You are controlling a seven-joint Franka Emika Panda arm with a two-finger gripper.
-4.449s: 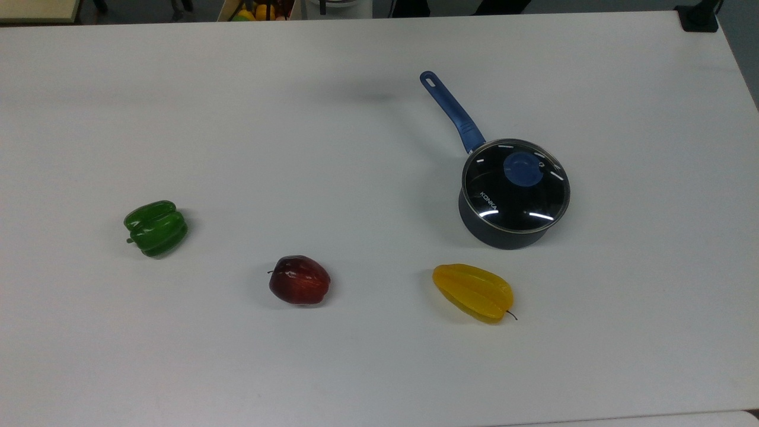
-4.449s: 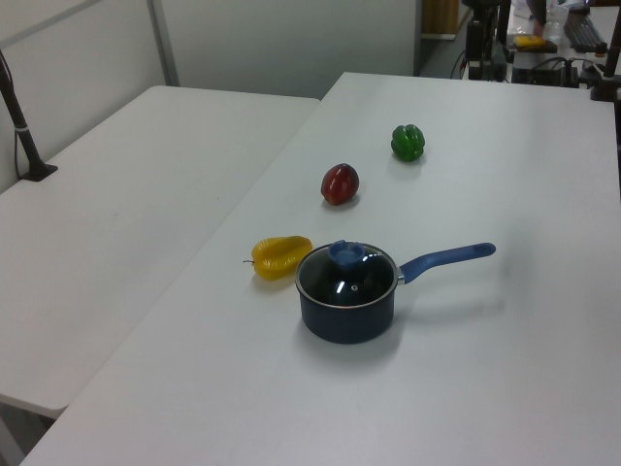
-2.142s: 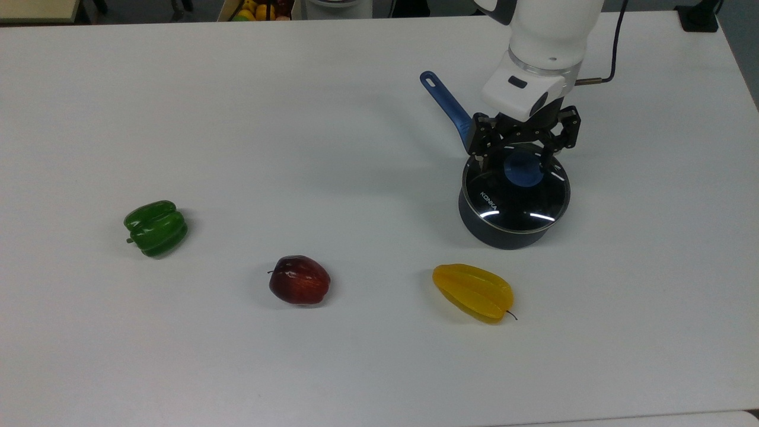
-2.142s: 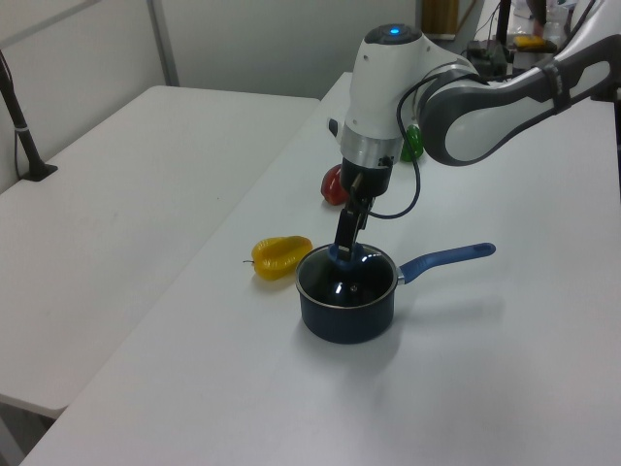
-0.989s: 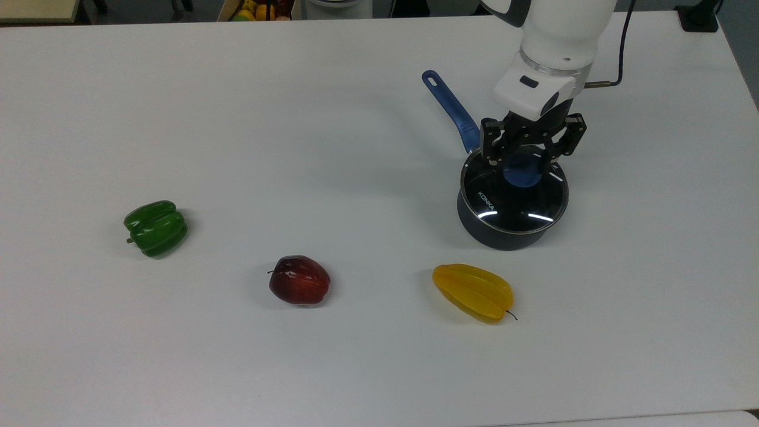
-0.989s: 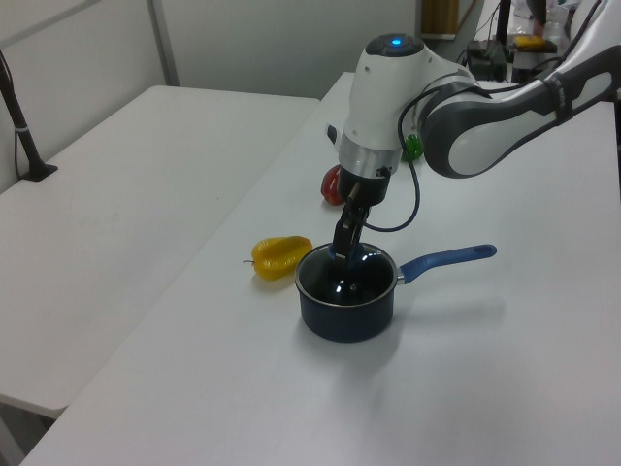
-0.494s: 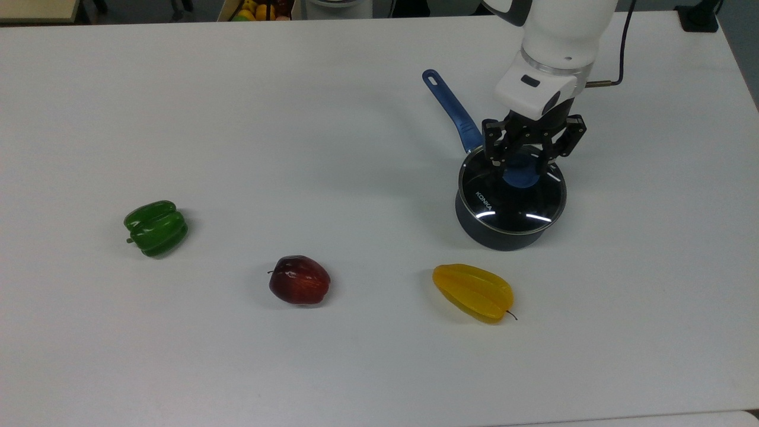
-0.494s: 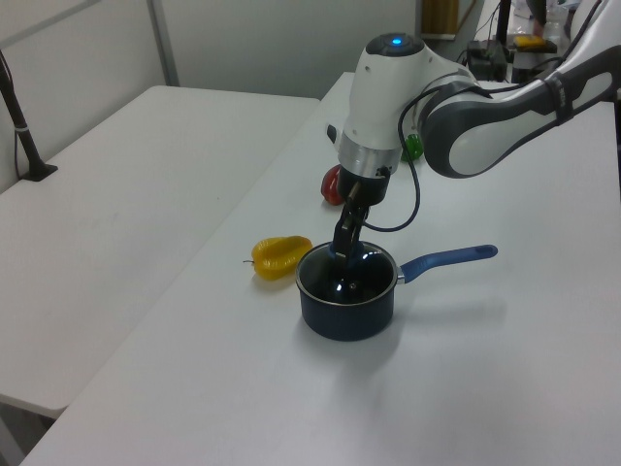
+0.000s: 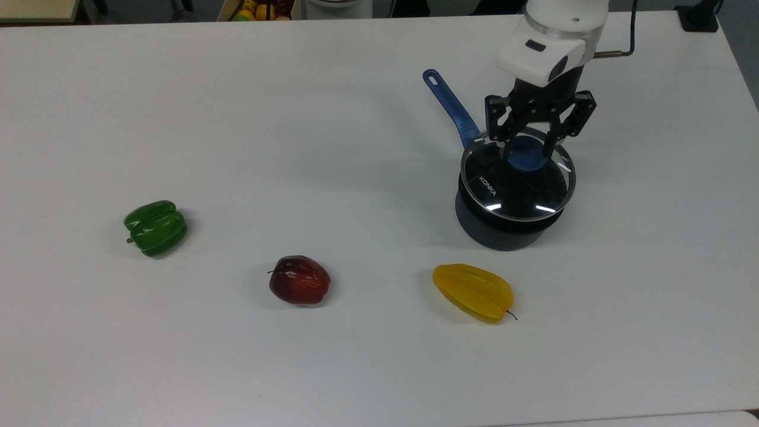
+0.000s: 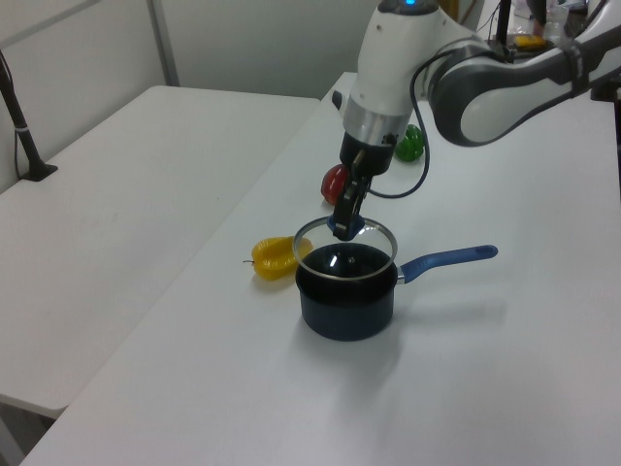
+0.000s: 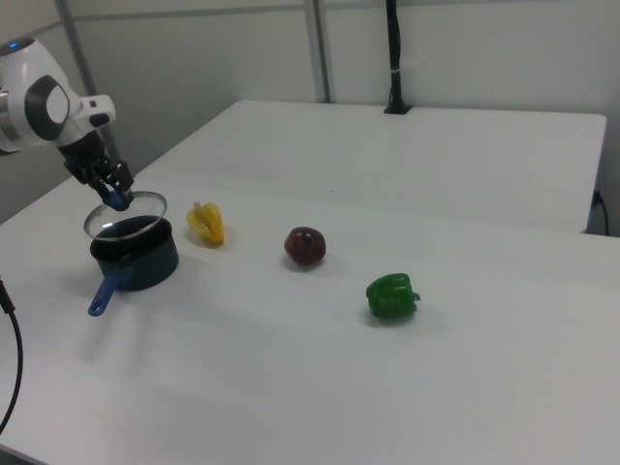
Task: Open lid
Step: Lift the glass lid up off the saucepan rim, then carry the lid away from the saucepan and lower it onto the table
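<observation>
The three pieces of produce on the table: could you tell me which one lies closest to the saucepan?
The yellow starfruit. It lies just in front of the saucepan in the top view, while the red apple and the green pepper sit progressively farther toward the top view's left.

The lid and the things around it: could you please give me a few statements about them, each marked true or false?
1. The claw is shut on the lid's blue knob. True.
2. The lid sits flat on the saucepan. False: it is raised clear of the rim, as the left view shows.
3. The star fruit lies inside the saucepan. False: it lies on the table beside it.
4. In the top view, the green pepper lies left of the apple. True.
</observation>
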